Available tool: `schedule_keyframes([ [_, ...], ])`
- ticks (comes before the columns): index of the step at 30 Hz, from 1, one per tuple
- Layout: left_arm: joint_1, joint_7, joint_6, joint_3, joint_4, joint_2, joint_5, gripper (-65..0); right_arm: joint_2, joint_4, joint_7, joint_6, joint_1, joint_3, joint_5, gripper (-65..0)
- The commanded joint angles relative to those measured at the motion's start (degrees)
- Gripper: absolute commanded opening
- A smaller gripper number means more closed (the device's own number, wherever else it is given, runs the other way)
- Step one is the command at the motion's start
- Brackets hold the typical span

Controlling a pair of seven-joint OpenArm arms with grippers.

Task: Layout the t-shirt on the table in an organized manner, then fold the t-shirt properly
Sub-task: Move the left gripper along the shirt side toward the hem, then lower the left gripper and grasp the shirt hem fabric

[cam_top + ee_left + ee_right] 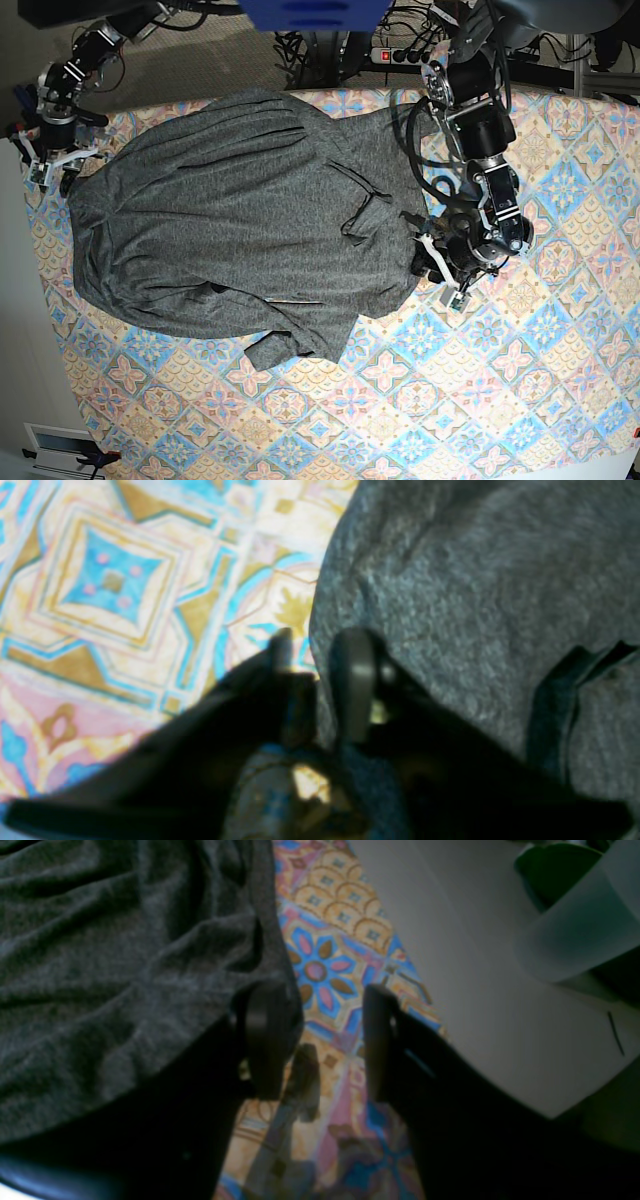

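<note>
The dark grey t-shirt (240, 220) lies spread and wrinkled over the left half of the patterned table (520, 400), with a bunched part toward the front. My left gripper (432, 268) sits at the shirt's right edge. In the left wrist view its fingers stand slightly apart, and the edge of the t-shirt (475, 605) runs through the left gripper (315, 675) gap over the table (110, 580). My right gripper (55, 168) is at the shirt's far left corner. The right gripper (322, 1040) is open over bare table (325, 970), one finger beside the t-shirt (100, 965) hem.
The table's left edge runs close to the right gripper, with pale floor (475, 990) beyond it and a translucent cylinder (575, 940) there. A power strip (400, 55) and cables lie behind the table. A blue object (310, 12) hangs at the top.
</note>
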Motion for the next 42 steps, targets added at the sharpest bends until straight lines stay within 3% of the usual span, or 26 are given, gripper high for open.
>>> schedule_keyframes([
  [1, -0.1, 4.4, 3.2, -0.2, -0.2, -0.8, 5.3, -35.9, 1.0, 0.9, 1.6, -0.4, 0.4, 0.2, 0.8, -41.5],
  [5, 0.0, 4.5, 3.2, -0.2, -0.2, -1.2, 5.3, -25.3, 1.0, 0.9, 1.6, -0.4, 0.2, 0.2, 0.8, -41.5],
  [11, 0.0, 4.7, 3.2, -0.3, 2.0, -2.0, 5.0, -19.3, 1.0, 0.9, 1.6, -0.4, 0.2, 0.2, 0.8, -41.5],
  [15, 1.8, 7.1, 3.2, -0.3, 9.8, -2.0, 3.4, -18.9, 1.0, 0.9, 1.6, -0.4, 0.2, 0.2, 0.7, -41.5],
  [21, 5.4, 7.8, 3.2, 0.2, 23.0, -1.9, -9.6, -18.9, 1.0, 1.0, 1.6, -0.4, 0.4, 0.2, 0.7, -41.5],
  [24, 5.5, 8.5, 3.2, 0.9, 25.2, -1.8, -12.9, -18.9, 1.0, 1.1, 1.6, -0.4, 0.4, 0.2, 0.7, -41.5],
  [29, 3.7, 10.3, 3.2, 4.6, 25.4, -0.7, -13.6, -18.9, 1.0, 1.0, 1.6, -0.4, 0.5, 0.2, 0.7, -41.5],
  [37, -2.4, 10.2, 3.2, 11.4, 25.1, 3.8, -13.6, -18.9, 1.0, 1.0, 1.6, -0.4, 0.4, 0.2, 0.7, -41.5],
  [42, -10.5, 9.7, 3.2, 16.0, 15.1, 6.3, -13.7, -18.9, 1.0, 1.4, 1.6, -0.4, 0.0, 0.2, 0.7, -41.5],
])
